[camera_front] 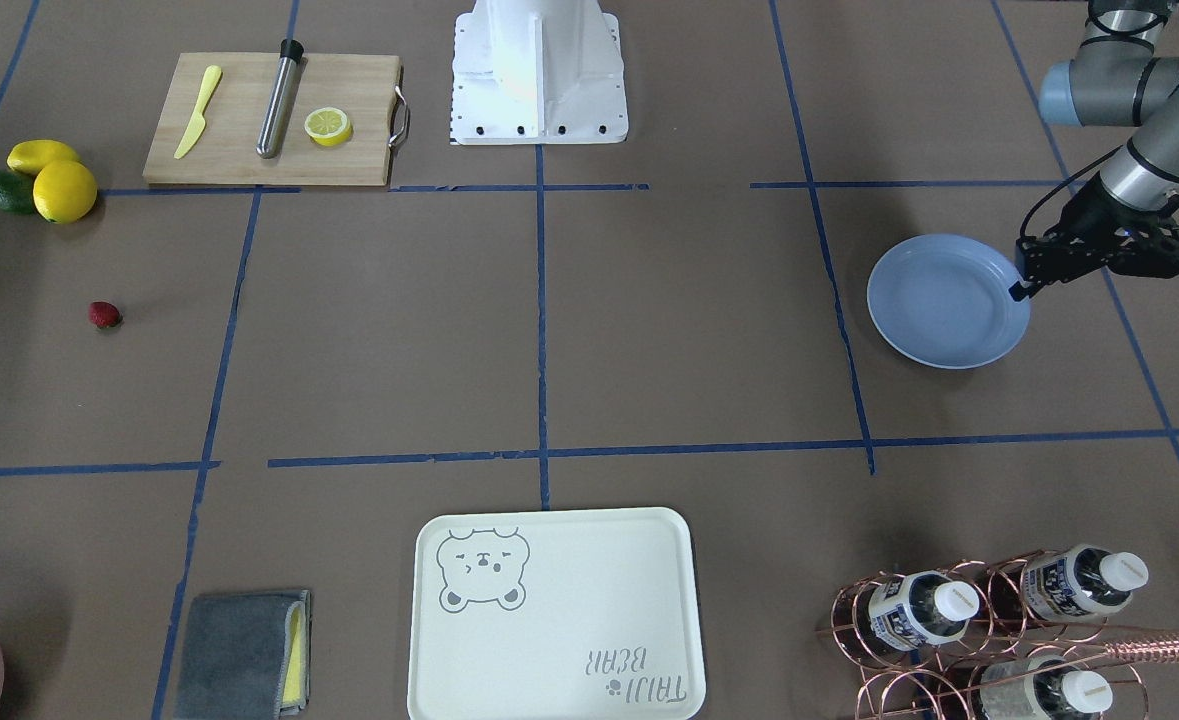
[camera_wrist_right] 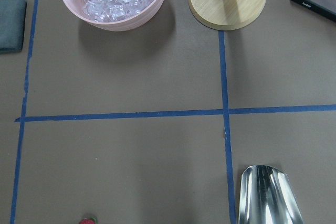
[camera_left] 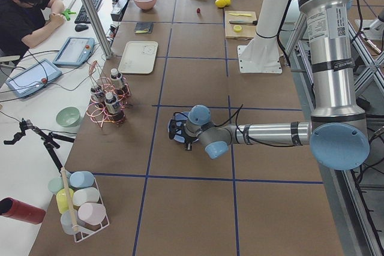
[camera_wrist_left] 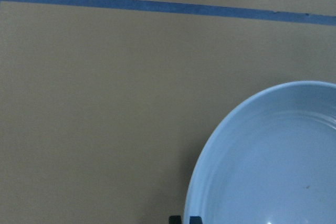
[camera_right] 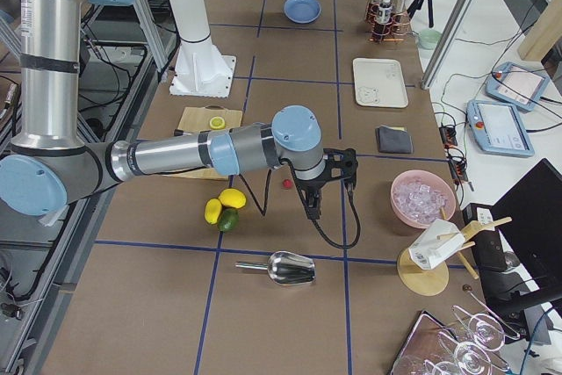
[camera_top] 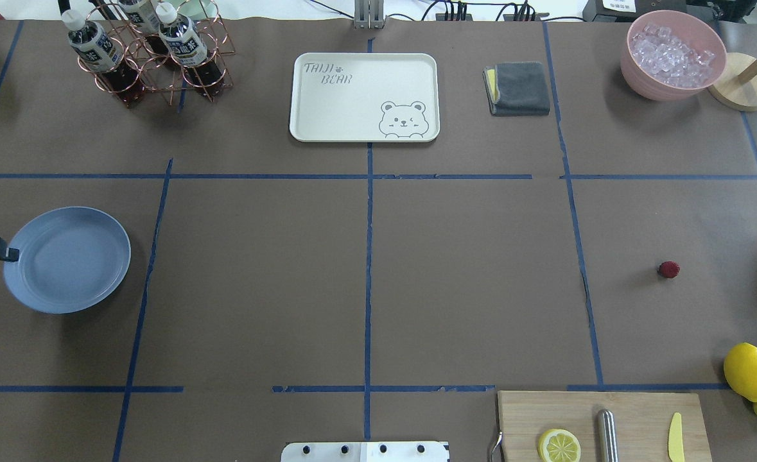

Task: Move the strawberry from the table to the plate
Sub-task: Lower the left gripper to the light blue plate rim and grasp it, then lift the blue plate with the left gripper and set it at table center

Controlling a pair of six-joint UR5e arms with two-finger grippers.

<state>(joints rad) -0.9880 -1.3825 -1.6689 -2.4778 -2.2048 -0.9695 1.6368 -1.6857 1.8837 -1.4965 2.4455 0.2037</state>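
The strawberry [camera_front: 104,315] is a tiny dark-red berry lying alone on the brown table [camera_front: 649,330], also seen in the overhead view [camera_top: 668,269] and at the bottom edge of the right wrist view [camera_wrist_right: 88,221]. The light-blue plate [camera_front: 949,300] sits at the opposite end of the table [camera_top: 67,260]. My left gripper [camera_front: 1019,288] is at the plate's rim, its two tips close together on either side of the edge [camera_wrist_left: 185,219]. My right gripper [camera_right: 313,208] hovers beside the strawberry [camera_right: 287,184], and it is wide open.
A cutting board [camera_front: 269,120] carries a lemon half, a yellow knife and a metal cylinder. Lemons [camera_front: 64,190] lie near the strawberry. A bear tray [camera_front: 554,615], grey cloth [camera_front: 244,655], bottle rack [camera_front: 989,630], bowl of ice [camera_top: 673,54] and metal scoop [camera_wrist_right: 270,195] line the edges.
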